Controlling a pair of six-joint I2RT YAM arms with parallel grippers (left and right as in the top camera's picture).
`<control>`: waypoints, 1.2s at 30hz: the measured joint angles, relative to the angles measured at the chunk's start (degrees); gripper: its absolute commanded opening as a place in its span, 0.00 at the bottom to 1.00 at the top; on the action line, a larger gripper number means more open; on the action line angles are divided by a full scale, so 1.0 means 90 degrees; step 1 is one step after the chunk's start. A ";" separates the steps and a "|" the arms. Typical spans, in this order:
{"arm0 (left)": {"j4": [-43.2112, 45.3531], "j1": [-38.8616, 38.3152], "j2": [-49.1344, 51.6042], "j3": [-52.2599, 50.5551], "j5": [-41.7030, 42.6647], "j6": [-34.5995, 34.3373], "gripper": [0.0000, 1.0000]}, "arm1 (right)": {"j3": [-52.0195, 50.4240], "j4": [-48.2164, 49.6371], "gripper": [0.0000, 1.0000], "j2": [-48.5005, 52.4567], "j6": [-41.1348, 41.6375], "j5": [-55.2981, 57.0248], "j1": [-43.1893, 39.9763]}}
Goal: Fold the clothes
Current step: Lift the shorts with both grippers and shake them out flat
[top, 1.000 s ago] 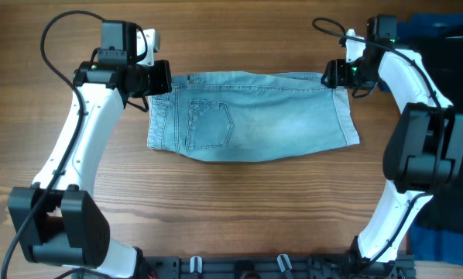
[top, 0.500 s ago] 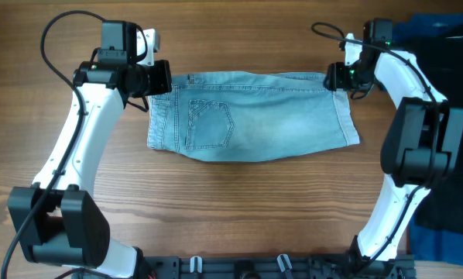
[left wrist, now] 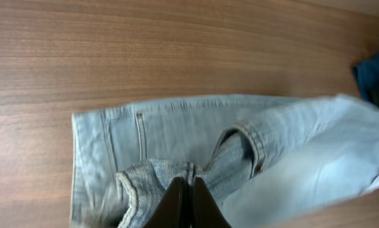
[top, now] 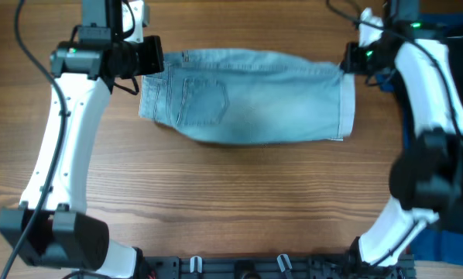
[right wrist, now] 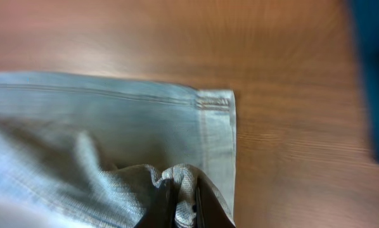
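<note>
The clothes, pale blue jeans, hang stretched sideways between my two grippers over the far half of the table, back pocket facing up. My left gripper is shut on the waistband corner; in the left wrist view the bunched waistband sits pinched at my left gripper. My right gripper is shut on the cuffed hem corner; the right wrist view shows a fold of hem clamped in my right gripper, with the lower layer below.
A royal-blue garment lies at the far right edge of the wooden table, and dark cloth sits at the right front. A blue patch shows in the left wrist view.
The right gripper has shut on the hem corner. Both grippers have risen with the jeans, whose far edge has lifted and shifted toward the table's far side.
</note>
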 measured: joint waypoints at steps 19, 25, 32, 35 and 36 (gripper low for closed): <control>-0.0661 -0.0058 -0.2664 0.0172 0.0000 -0.0005 0.04 | 0.0248 -0.1338 0.04 -0.3857 -0.0002 -0.0075 0.0005; -0.0889 -0.0058 -0.2657 0.0204 0.0000 -0.0029 0.04 | 0.0245 -0.1673 0.04 -0.3813 -0.0002 -0.0075 0.0005; -0.0792 -0.0206 -0.2851 0.0418 -0.0005 -0.0165 0.04 | 0.0248 -0.1639 0.04 -0.4388 0.0039 -0.0078 0.0005; -0.0789 -0.0495 -0.3262 0.0590 0.0000 -0.0168 0.04 | 0.0291 -0.1642 0.04 -0.4940 0.0146 -0.0075 0.0005; -0.0792 -0.0602 -0.3453 0.0614 0.0000 -0.0168 0.04 | 0.0325 -0.1642 0.04 -0.5166 0.0189 -0.0078 0.0005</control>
